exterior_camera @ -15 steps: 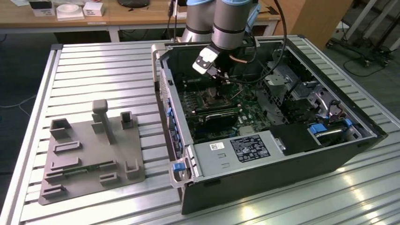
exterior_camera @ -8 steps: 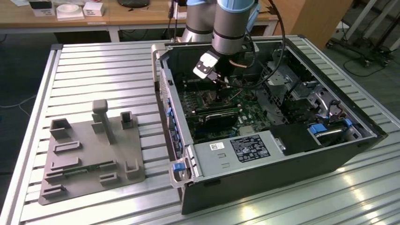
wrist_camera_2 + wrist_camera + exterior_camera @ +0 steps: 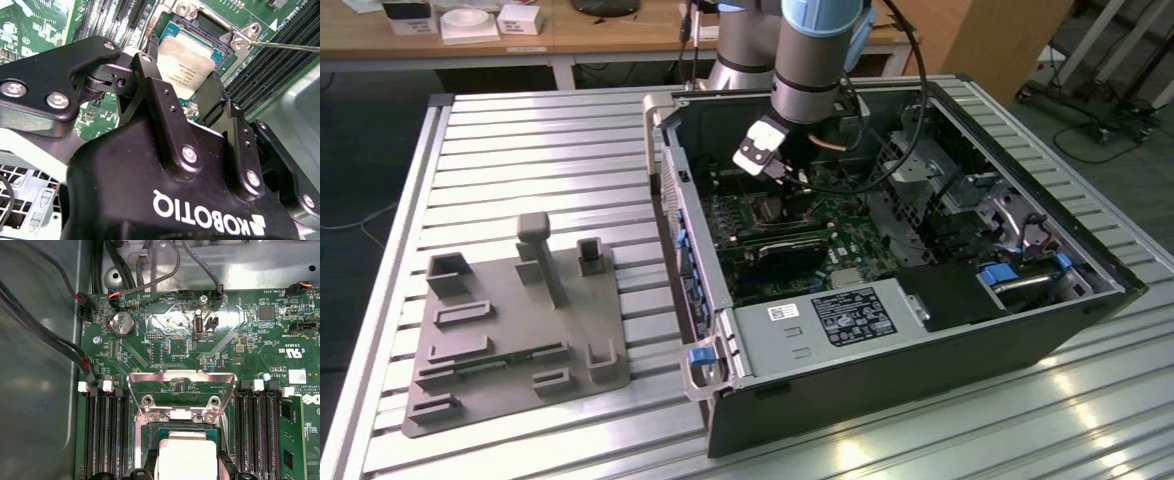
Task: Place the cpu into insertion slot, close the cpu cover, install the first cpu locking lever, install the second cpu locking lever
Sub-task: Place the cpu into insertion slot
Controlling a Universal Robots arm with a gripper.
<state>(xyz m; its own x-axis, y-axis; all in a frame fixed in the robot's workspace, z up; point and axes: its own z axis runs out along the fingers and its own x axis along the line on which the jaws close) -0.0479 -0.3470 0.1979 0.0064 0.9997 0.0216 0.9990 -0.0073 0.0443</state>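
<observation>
cpu (image 3: 187, 55) pinched by the hand (image 3: 179, 69) at the insertion slot (image 3: 202, 22) — case (image 3: 921, 385) lies on a slatted metal table (image 3: 534, 150).

I am looking across a slatted metal desk (image 3: 520, 140), and light is glaring off its near slats; behind it a second desk of pale wood (image 3: 587, 35) is carrying small white boxes (image 3: 467, 22); dark floor (image 3: 360, 150) is showing at the exterior view's left; at its right a wooden panel (image 3: 987, 40) is standing beside a wheeled frame (image 3: 1107, 60), a cable (image 3: 1107, 140) lying loose below.
</observation>
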